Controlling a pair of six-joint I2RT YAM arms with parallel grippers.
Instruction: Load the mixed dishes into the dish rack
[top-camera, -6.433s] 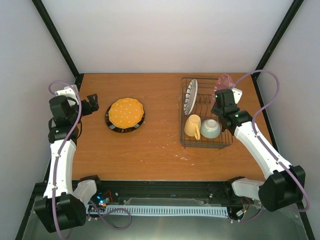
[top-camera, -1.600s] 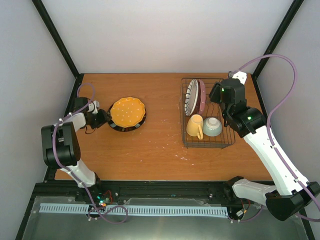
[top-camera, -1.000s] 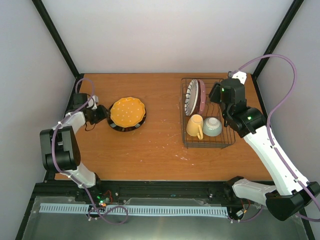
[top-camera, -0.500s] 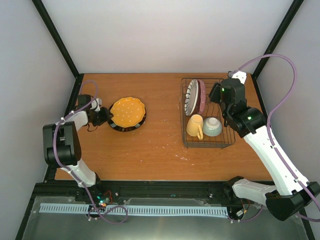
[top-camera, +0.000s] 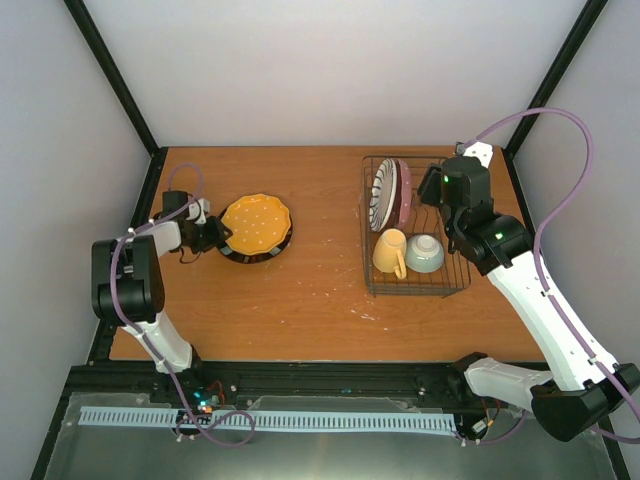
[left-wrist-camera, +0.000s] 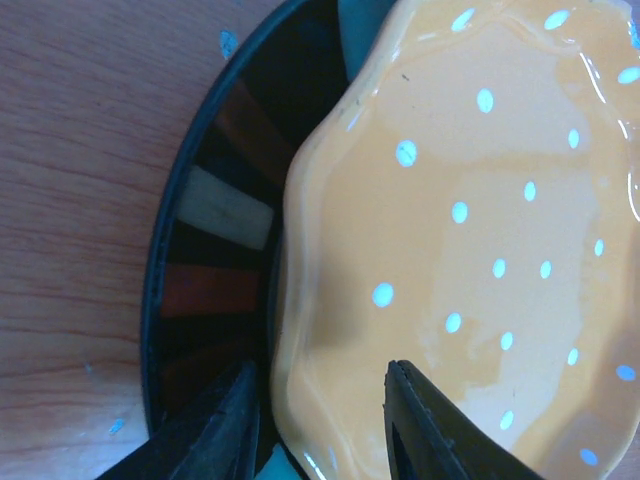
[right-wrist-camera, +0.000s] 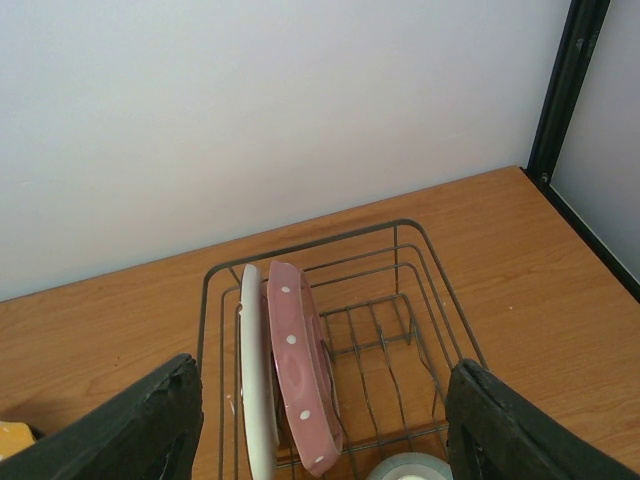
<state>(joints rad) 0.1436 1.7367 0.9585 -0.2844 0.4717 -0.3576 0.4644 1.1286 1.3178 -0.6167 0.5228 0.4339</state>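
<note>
Left wrist, jaws half-open astride orange plate (left-wrist-camera: 480, 230); R jaws wide

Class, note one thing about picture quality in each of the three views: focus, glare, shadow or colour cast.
Top external: even light, sharp, only soft shadows on the table. Left wrist: very close and slightly soft; the orange plate shows sheen, its white dots look bluish. Right wrist: dish rack sharp, the right gripper's fingers dark and blurred.

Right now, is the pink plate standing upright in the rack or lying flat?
Upright: the pink plate stands on edge beside the striped plate.
</note>
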